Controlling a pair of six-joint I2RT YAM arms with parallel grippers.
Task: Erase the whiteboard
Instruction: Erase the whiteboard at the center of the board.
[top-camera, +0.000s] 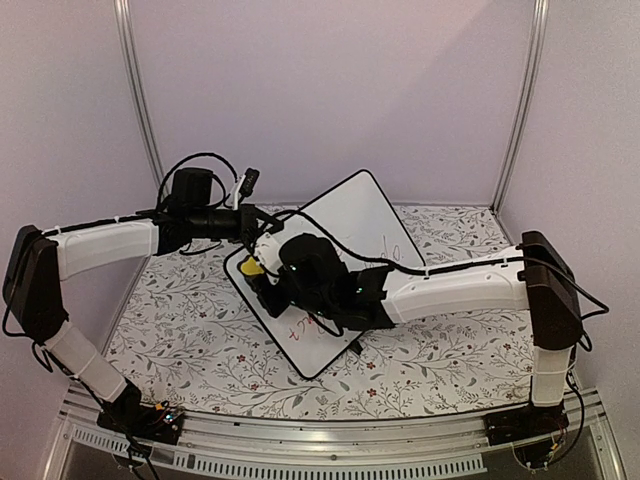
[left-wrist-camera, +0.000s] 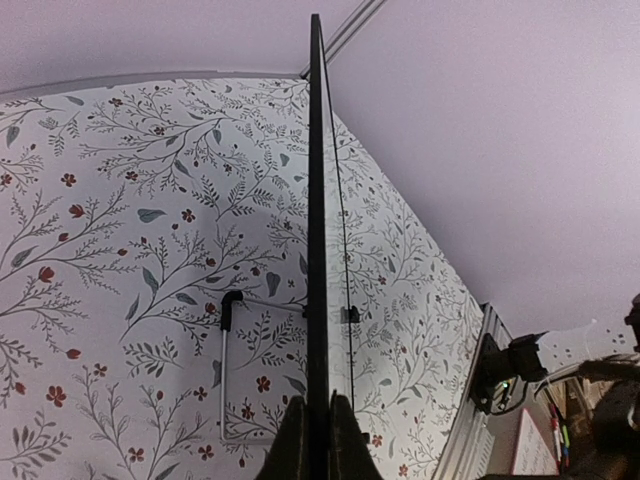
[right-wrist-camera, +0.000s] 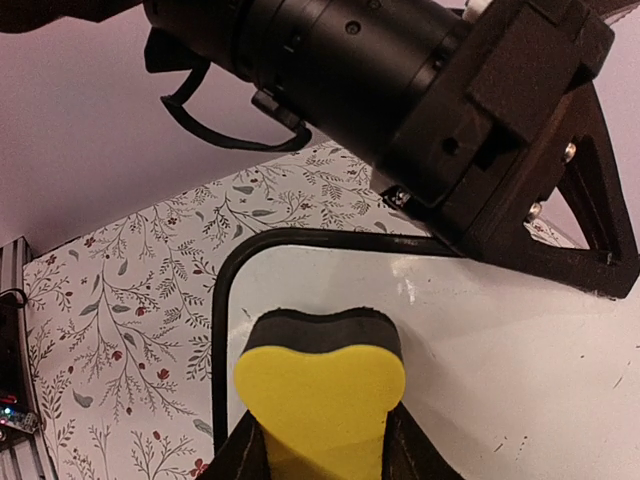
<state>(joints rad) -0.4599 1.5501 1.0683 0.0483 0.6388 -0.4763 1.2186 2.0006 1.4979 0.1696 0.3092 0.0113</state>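
Bench (top-camera: 200, 345) covered with white cloth printed with grey-green sprigs and small red flowers. Plain pale lilac walls (top-camera: 330, 90) at back and both sides. Slim metal posts (top-camera: 135, 95) in the two back corners. Ribbed aluminium rail (top-camera: 330, 440) along near edge. Soft, even light, faint shadows.

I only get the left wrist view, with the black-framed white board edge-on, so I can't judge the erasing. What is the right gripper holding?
Observer: The right gripper is shut on a yellow foam eraser with a dark felt face, at a rounded corner of the whiteboard.
Operator: Any writing left?
Observer: Yes, red handwriting shows near the board's nearest corner.
Operator: Where does my left gripper sit?
Observer: The left gripper clamps the board's left edge, just beyond the eraser from the bases.
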